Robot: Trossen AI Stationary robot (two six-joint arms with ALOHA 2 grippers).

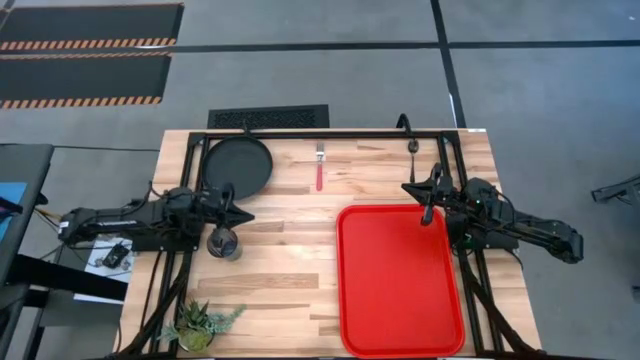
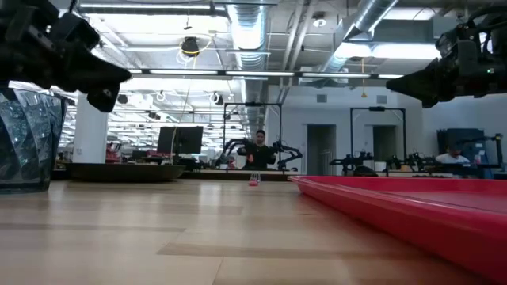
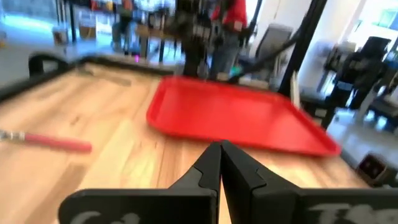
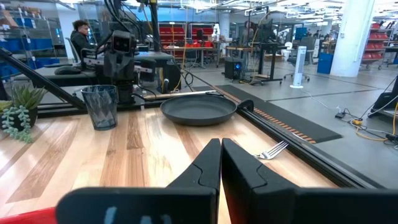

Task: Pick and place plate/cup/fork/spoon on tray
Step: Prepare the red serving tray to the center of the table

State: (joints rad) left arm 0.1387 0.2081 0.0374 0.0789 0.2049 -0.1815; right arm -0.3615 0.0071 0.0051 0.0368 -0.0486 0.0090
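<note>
Closest to the low camera, the red tray (image 1: 400,280) spreads over the right half of the wooden table (image 1: 290,270), its long side running from front to back; it holds nothing. It is the largest thing here.

Next in size, the black plate (image 1: 238,164) lies flat at the back left of the table, well apart from the tray.

Both arms hang above the table. The left gripper (image 1: 228,192) sits over the left side, between the plate and the cup, with its jaws closed on nothing. The right gripper (image 1: 428,213) hovers high above the tray's back edge near its right corner; in the right wrist view its jaws are pressed together and hold nothing.

A small potted plant (image 1: 198,325) stands at the front left corner.

The smoky cup (image 1: 223,242) stands upright just in front of the left gripper, left of the tray.

The red-handled fork (image 1: 320,168) lies at the back middle, right of the plate, tines pointing to the back edge.

The dark spoon (image 1: 413,153) lies at the back right, just behind the tray.
</note>
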